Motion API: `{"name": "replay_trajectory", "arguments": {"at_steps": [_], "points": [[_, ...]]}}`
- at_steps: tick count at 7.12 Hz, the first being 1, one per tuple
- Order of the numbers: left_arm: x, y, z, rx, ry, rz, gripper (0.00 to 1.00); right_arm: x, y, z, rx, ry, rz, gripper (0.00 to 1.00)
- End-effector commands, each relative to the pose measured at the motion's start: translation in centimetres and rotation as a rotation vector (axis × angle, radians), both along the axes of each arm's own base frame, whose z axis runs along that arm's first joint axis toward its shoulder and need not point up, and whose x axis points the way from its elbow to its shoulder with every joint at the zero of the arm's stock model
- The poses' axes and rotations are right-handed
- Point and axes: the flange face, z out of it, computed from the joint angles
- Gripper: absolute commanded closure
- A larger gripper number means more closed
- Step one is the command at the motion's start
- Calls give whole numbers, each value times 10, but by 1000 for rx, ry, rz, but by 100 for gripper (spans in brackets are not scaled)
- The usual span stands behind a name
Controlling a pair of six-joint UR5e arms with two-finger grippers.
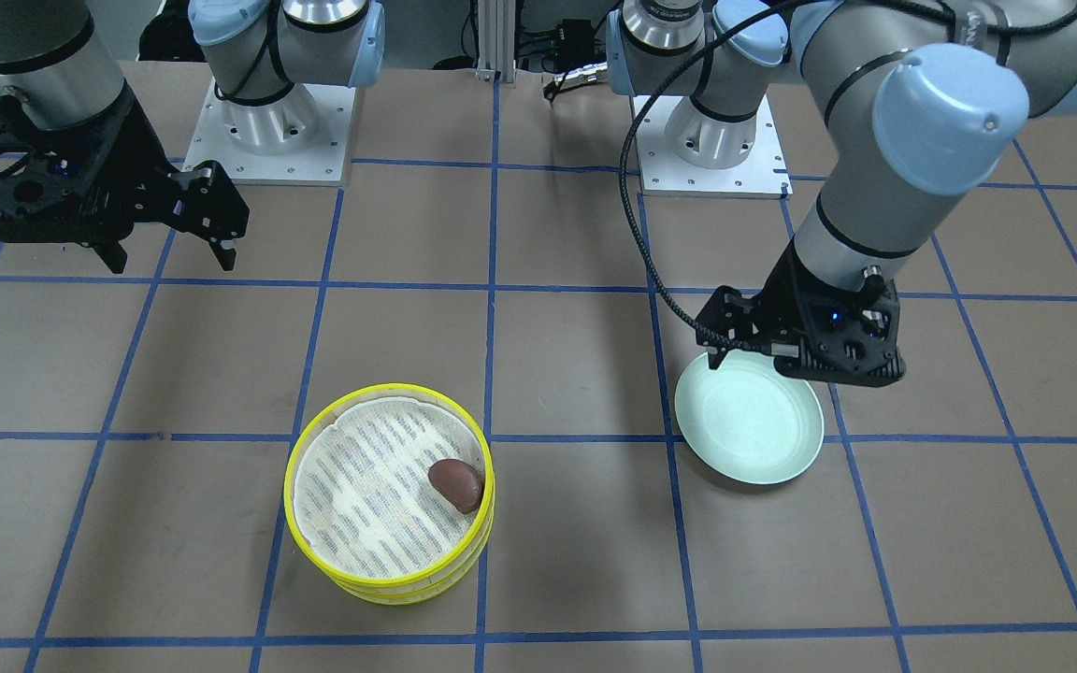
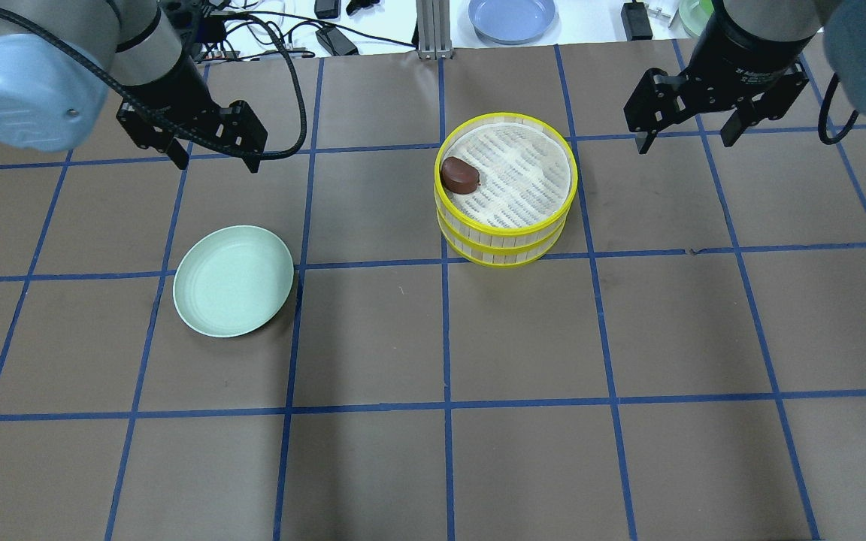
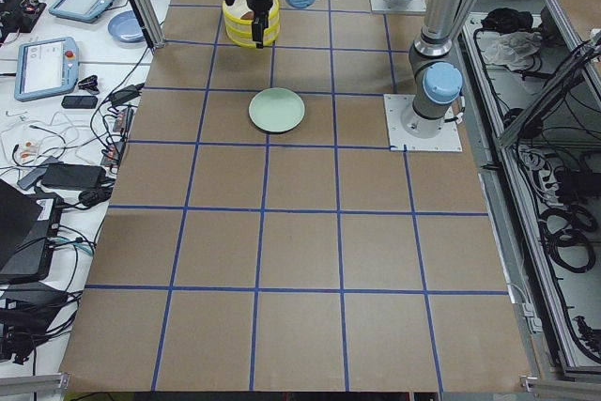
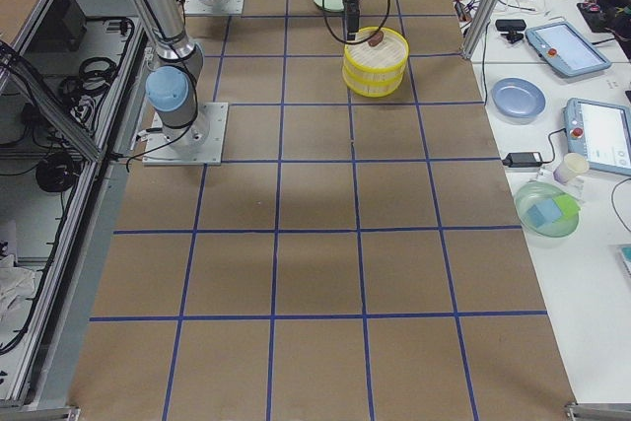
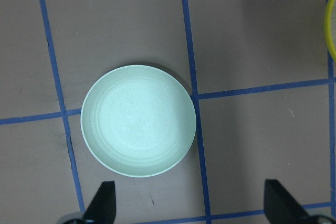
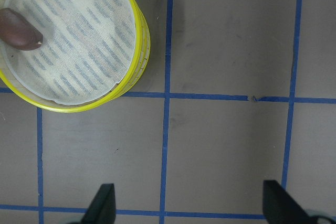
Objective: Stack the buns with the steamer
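Overhead exterior: the dark bun (image 2: 459,175) is lying in the stacked steamer (image 2: 508,242); left end effector (image 2: 215,160) and right end effector (image 2: 685,141) are hovering spread apart, empty.

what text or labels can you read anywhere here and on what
White lettering on the right arm's wrist: too blurred to read.
Pale lettering on the left arm: cut off at the picture's edge, unreadable.
Steamer, bun, plate: no text on them.
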Motion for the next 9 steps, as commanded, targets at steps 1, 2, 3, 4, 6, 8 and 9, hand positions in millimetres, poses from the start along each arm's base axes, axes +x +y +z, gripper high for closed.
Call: {"name": "replay_trajectory", "arguments": {"at_steps": [1, 2, 3, 4, 6, 8, 9], "points": [[2, 19, 20, -19, -22, -2, 0, 0, 0, -1, 2, 0, 0, 0], [3, 20, 19, -15, -22, 1, 0, 0, 0, 0, -1, 1, 0, 0], [5, 19, 18, -16, -25, 3, 0, 0, 0, 0, -3, -2, 0, 0], [5, 18, 19, -22, -23, 3, 0, 0, -1, -1, -1, -2, -1, 0], [2, 23, 24, -26, -12, 7, 0, 0, -1, -1, -9, -1, -1, 0], [1, 25, 23, -13, -8, 13, 0, 0, -2, 0, -15, -1, -3, 0], [1, 26, 22, -11, -8, 31, 0, 0, -1, 1, -15, 4, -2, 0]]}}
